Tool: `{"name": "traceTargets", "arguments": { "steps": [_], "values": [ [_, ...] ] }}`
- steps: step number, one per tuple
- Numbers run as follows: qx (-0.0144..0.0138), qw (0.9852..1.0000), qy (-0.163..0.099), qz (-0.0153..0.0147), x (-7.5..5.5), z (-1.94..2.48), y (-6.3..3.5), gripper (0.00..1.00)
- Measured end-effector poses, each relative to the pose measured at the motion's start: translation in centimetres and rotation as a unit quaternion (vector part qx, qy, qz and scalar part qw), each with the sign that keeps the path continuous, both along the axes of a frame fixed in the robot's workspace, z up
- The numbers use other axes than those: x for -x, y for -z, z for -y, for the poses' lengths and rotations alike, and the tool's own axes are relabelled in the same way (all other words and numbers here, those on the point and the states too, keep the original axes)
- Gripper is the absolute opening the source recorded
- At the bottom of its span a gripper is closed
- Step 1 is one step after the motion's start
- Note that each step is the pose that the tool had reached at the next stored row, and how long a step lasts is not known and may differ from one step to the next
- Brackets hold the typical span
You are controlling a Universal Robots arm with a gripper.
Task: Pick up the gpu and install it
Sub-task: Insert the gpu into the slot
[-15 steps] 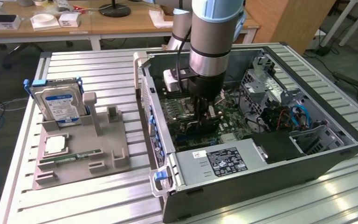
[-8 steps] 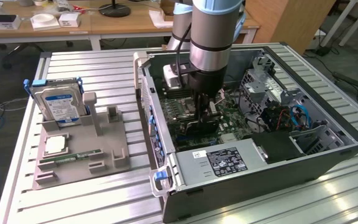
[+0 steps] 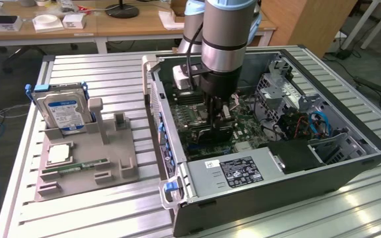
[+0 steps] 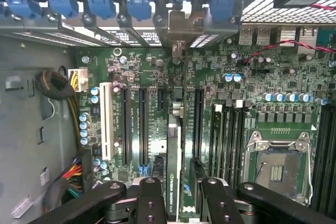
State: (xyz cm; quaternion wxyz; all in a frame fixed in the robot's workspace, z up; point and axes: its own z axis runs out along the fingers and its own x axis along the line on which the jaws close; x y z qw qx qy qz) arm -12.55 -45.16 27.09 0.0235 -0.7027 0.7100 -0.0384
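Black gpu is seen in the exterior view held upright inside the open computer case, over the motherboard. In the wrist view, the gripper is clamped on the gpu, edge-on among the expansion slots.

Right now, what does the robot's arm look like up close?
The arm is a fat silvery-grey tube with a pale blue cap at the joint and a black wrist. A thin black cable runs down its side. The gripper has black jointed metal fingers with round pins.
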Motion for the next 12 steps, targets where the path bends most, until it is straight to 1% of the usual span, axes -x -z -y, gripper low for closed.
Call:
{"name": "traceTargets", "arguments": {
  "steps": [4,5,8,11,12],
  "values": [
    [0.0001,1.0000,0.000,-0.0038,0.02,0.01,-0.02,0.33],
    [0.0000,1.0000,0.000,-0.0043,0.02,0.00,-0.01,0.33],
    [0.0000,1.0000,0.000,-0.0051,0.01,0.00,-0.01,0.33],
    [0.0000,1.0000,0.000,-0.0052,0.01,0.00,-0.01,0.32],
    [0.0000,1.0000,0.000,-0.0052,0.01,0.00,-0.02,0.26]
  ]
}}
